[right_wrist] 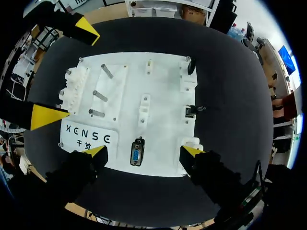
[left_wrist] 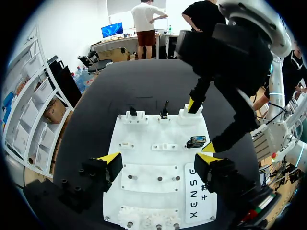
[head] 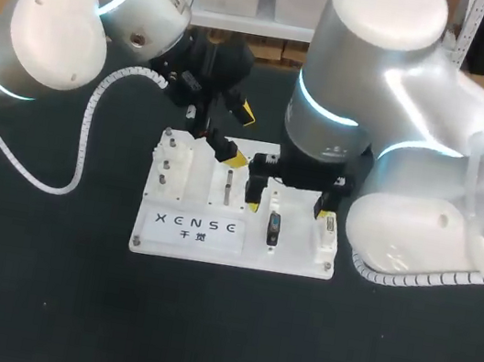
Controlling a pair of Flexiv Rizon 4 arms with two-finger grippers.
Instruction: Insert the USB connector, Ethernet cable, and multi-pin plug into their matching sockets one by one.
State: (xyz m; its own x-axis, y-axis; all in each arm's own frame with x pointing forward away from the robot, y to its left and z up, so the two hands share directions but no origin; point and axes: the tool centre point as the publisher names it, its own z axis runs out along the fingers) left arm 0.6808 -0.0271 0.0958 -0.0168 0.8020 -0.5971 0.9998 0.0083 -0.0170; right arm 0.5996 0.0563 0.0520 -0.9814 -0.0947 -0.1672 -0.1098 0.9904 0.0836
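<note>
A white socket board (head: 188,228) lies mid-table. The multi-pin plug (right_wrist: 137,157), blue-faced in a black shell, sits on the board's near part, just ahead of and between the fingers of my right gripper (right_wrist: 144,151). That gripper is open and touches nothing. The same plug shows in the head view (head: 273,227) and the left wrist view (left_wrist: 196,141). Two small black connectors (right_wrist: 191,65) (right_wrist: 192,110) stand at the holders along one board edge. My left gripper (left_wrist: 158,159) hovers open over the board's far side and holds nothing; it also shows in the head view (head: 243,135).
A white block with metal pegs (right_wrist: 76,86) rises at the board's left end, and several pins (right_wrist: 98,96) stand beside it. Both arms crowd over the board. Bare black tabletop (head: 37,295) surrounds it in front and at the sides.
</note>
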